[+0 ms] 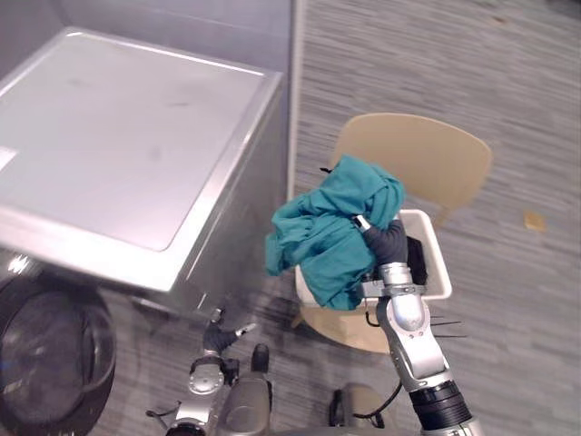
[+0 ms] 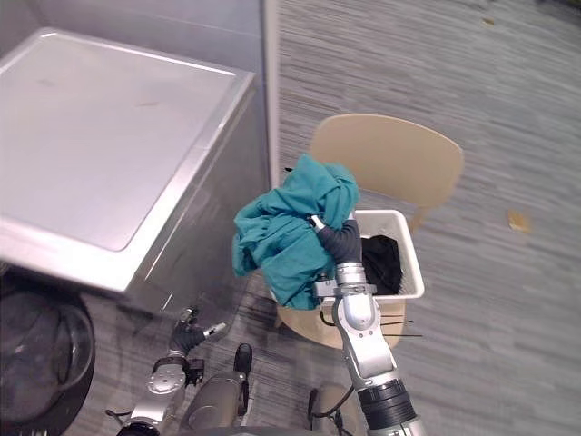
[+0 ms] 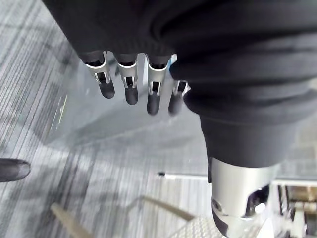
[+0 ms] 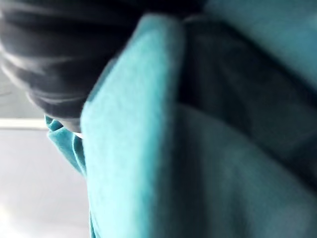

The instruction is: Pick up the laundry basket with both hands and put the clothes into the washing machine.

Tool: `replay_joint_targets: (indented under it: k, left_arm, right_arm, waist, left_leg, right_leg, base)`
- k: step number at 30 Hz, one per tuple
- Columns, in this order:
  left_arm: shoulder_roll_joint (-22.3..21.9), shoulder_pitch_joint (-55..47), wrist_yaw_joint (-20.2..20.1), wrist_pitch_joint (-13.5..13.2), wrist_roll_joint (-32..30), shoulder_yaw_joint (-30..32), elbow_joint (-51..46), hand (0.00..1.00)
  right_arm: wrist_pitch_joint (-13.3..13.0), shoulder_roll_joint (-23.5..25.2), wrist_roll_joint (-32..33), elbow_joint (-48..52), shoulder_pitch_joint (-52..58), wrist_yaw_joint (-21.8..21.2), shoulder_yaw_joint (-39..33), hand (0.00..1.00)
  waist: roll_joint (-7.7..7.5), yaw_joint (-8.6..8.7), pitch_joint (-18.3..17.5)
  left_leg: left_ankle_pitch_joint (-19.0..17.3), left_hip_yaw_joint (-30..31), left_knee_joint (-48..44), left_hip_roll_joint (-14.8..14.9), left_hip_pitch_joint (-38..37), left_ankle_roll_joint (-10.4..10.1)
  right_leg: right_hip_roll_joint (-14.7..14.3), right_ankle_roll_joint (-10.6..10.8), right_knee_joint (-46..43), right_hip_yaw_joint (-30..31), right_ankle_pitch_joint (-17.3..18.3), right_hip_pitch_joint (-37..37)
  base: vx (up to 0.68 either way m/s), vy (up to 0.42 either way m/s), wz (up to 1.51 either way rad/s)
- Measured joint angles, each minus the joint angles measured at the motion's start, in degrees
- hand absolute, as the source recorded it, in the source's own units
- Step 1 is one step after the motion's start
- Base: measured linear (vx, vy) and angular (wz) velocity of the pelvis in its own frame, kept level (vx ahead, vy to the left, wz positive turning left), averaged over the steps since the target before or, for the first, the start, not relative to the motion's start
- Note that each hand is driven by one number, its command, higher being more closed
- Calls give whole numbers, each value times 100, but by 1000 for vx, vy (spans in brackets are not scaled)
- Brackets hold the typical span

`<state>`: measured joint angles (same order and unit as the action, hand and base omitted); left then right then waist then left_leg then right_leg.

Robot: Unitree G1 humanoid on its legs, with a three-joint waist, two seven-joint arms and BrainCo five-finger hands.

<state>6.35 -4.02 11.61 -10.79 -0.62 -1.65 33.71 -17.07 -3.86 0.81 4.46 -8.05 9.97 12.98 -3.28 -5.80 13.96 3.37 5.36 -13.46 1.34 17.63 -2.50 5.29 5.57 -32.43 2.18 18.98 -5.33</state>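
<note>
There it was: the right hand (image 1: 388,243) was up in the air with a crumpled teal cloth garment (image 1: 327,236) bunched around it. The garment hung clear above the near left corner of the white rectangular plastic laundry basket (image 1: 436,256). The hand was clamped on the cloth.

The basket sat on the seat of a pale wooden chair with a rounded back (image 1: 427,154), and something dark and cloth-like (image 1: 418,259) lay inside it.

The silver-grey washing machine (image 1: 118,136) stood just to the left of the chair, its dark round door (image 1: 45,363) facing the robot.

The left hand (image 1: 216,338) hung low over the grey striped carpet (image 1: 508,91) by the machine's front corner. Its fingers (image 3: 152,99) were loose and apart, holding nothing.
</note>
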Motion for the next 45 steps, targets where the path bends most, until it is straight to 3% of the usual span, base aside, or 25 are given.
replay_joint_targets:
  k: [1,2,3,4,5,6,7,8,9,10,12,13,14,16,17,19,21,27,28,30,31,38,45]
  left_arm:
    - [-109,-179,40,-65,11,-48,-346,0]
    - [-171,-251,71,-75,12,-86,-493,0]
    - [-297,-371,93,-77,23,-227,-761,0]
    - [-370,-469,85,-77,62,-416,-1014,0]
    - [-403,-526,71,-80,67,-554,-1164,0]
    - [-449,-659,14,-94,61,-771,-1507,0]
    - [-401,-672,-36,-96,54,-845,-1654,0]
    - [-288,-628,-72,-116,41,-915,-1868,0]
    - [-191,-631,-110,-184,16,-910,-2021,0]
    - [-147,-634,-135,-219,11,-908,-2107,0]
    - [-99,-627,-149,-432,11,-909,-2535,0]
    - [-101,-603,-151,-480,10,-940,-2587,0]
    - [-115,-544,-160,-551,-2,-1050,-2711,0]
    - [-121,-326,-165,-611,-9,-1288,-2855,0]
    - [-98,-180,-161,-638,-11,-1385,-2885,0]
    - [38,-51,-153,-642,-20,-1564,-2882,0]
    - [160,52,-150,-640,-55,-1782,-2877,0]
    - [167,443,-4,-624,-237,-2082,-2808,0]
    - [171,473,5,-617,-240,-2087,-2750,100]
    - [193,635,97,-566,-240,-2138,-2500,100]
    - [194,661,106,-565,-240,-2142,-2460,100]
    - [389,693,255,-539,-241,-2321,-2405,100]
    - [395,680,341,-582,-301,-2289,-2411,100]
  right_arm:
    - [-8,-69,-51,-156,-227,13,-3,100]
    - [-12,-136,-61,-232,-313,39,-14,100]
    - [-14,-267,-75,-442,-455,128,-37,100]
    - [5,-402,-95,-658,-486,185,-130,100]
    - [10,-454,-117,-756,-482,228,-176,100]
    - [72,-585,-148,-827,-424,230,-267,100]
    - [79,-584,-160,-830,-400,223,-315,100]
    - [89,-571,-163,-830,-379,221,-395,100]
    - [88,-602,-171,-820,-347,199,-400,100]
    - [87,-629,-189,-811,-318,175,-395,100]
    - [87,-696,-198,-815,-190,33,-294,100]
    - [86,-701,-199,-815,-143,-4,-275,100]
    - [87,-726,-199,-816,-51,-37,-214,100]
    - [88,-769,-200,-818,-41,-139,-205,100]
    - [89,-747,-203,-821,-46,-169,-188,100]
    - [124,-564,-272,-942,-43,-288,-36,100]
    - [132,-377,-310,-1006,-31,-382,260,100]
    - [134,-157,-215,-1135,-78,-541,1057,100]
    - [135,-161,-164,-1200,-103,-543,1078,100]
    - [221,-180,14,-1354,-245,-548,1223,100]
    - [231,-181,53,-1385,-283,-548,1260,0]
    - [247,-506,535,-1394,-405,-596,1629,0]
    - [217,-685,288,-1185,-311,-617,1608,0]
  waist:
    - [130,-117,-58]
    - [203,-121,-63]
    - [415,-107,-41]
    - [614,-106,-26]
    - [699,-109,-17]
    - [848,-50,-80]
    - [775,0,-54]
    - [487,162,13]
    - [395,183,-9]
    - [423,182,-33]
    - [606,184,-142]
    - [662,187,-181]
    - [789,213,-289]
    - [1017,274,-468]
    - [978,314,-492]
    - [691,250,-577]
    - [507,196,-690]
    - [460,181,-784]
    - [459,181,-785]
    - [465,180,-802]
    - [463,183,-804]
    - [478,174,-1075]
    - [480,181,-1138]
  left_leg:
    - [276,158,138,90,301,-61]
    - [416,273,231,125,386,-79]
    - [746,453,471,223,471,-115]
    - [1272,467,821,267,438,-35]
    - [1693,439,1170,255,336,78]
    - [886,73,1445,256,112,256]
    - [594,14,1370,128,220,444]
    - [467,-401,681,-109,508,504]
    - [454,-742,-84,-164,602,498]
    - [363,-857,-446,-122,558,425]
    - [-513,-909,-1095,194,-88,184]
    - [-574,-896,-1029,244,-311,156]
    - [-668,-890,-368,357,-902,1]
    - [-654,-836,740,423,-1317,-38]
    - [-590,-764,1021,407,-1349,-140]
    - [-480,-671,1139,273,-1347,-143]
    - [-450,-660,1133,146,-1432,-112]
    - [-312,-565,1176,17,-1537,-76]
    - [-264,-566,1218,23,-1561,-95]
    - [-124,-567,1443,96,-1677,-128]
    - [-102,-568,1494,123,-1704,-134]
    - [-54,-650,1687,368,-1827,-209]
    - [-26,-758,1744,470,-1858,-256]
  right_leg:
    - [-167,-256,513,-148,174,3]
    - [-232,-340,675,-242,231,6]
    - [-413,-408,813,-418,269,24]
    - [-555,-508,850,-627,248,41]
    - [-584,-574,851,-807,211,28]
    - [-495,-747,881,-1220,159,60]
    - [-342,-795,884,-1422,144,38]
    - [74,-837,909,-1683,64,-27]
    - [289,-819,1174,-1830,-183,-28]
    - [322,-815,1350,-1873,-324,25]
    - [345,-699,1659,-2041,-673,42]
    - [343,-678,1669,-2089,-687,42]
    - [332,-598,1672,-2204,-729,42]
    - [288,-450,1756,-2493,-819,19]
    - [307,-394,1754,-2618,-855,-5]
    - [406,-313,1769,-2713,-938,10]
    - [502,-259,1794,-2707,-969,144]
    - [557,-178,1999,-2691,-1113,364]
    - [547,-199,2021,-2690,-1130,379]
    - [454,-233,2096,-2661,-1191,400]
    - [423,-238,2094,-2652,-1194,400]
    - [194,-303,2049,-2460,-1178,381]
    - [81,-415,1790,-2236,-1072,179]
  base:
    - [-199,-146,37]
    - [-336,-225,62]
    - [-336,-178,89]
    - [-418,-206,107]
    - [-395,-89,125]
    - [-309,-26,120]
    - [-364,-39,162]
    - [-317,-94,149]
    - [-308,-95,121]
    - [-250,-31,64]
    - [-197,93,40]
    - [-146,160,48]
    - [-101,181,57]
    - [-89,229,77]
    - [-53,208,75]
    - [-16,171,38]
    - [1,135,19]
    - [-26,46,11]
    - [-47,-31,-3]
    - [-53,-57,-6]
    - [-55,-74,-11]
    - [-42,-74,-10]
    - [-7,-56,-12]
